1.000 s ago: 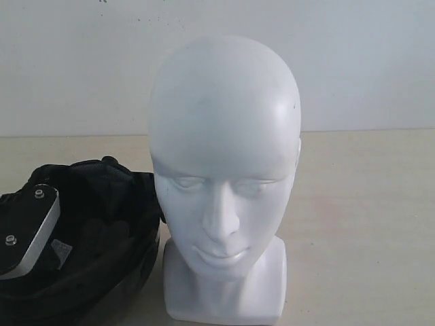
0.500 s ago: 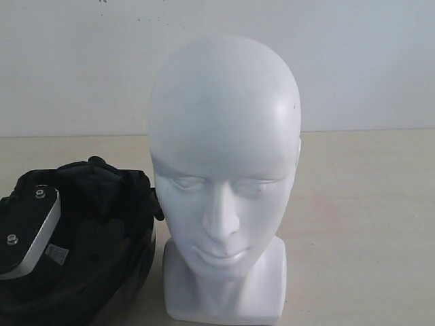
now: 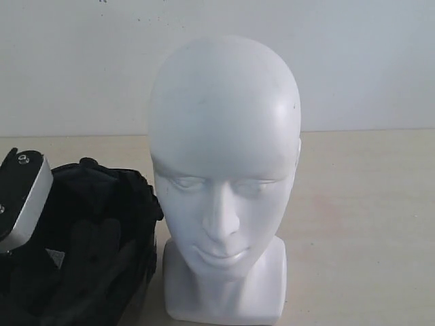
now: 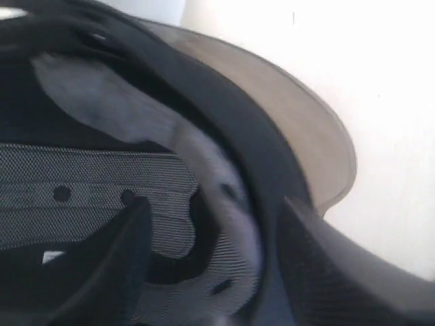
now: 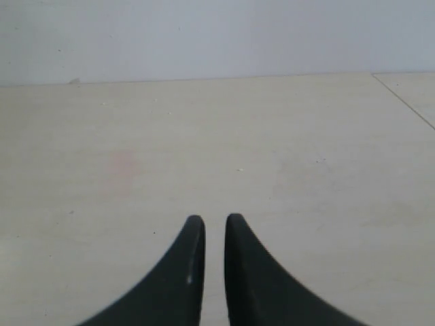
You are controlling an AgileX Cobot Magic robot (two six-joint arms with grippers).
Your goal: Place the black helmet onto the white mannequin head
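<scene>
The exterior view shows the white mannequin head (image 3: 224, 149) upright on its square base at the centre of the table (image 3: 360, 204). The black helmet (image 3: 95, 224) lies opening-up just beside it, on the left. Neither gripper's fingers appear there. The left wrist view shows the left gripper (image 4: 214, 204) released: its fingers (image 4: 129, 258) are spread astride the helmet rim, one inside against the lining, one outside by the visor (image 4: 292, 129). The right wrist view shows the right gripper (image 5: 214, 224) nearly closed on nothing, over bare table.

Black two-finger left gripper (image 4: 214, 207) has its jaws spread wide; black curved-finger right gripper (image 5: 215, 221) is pinched nearly together, just a sliver between, empty.
</scene>
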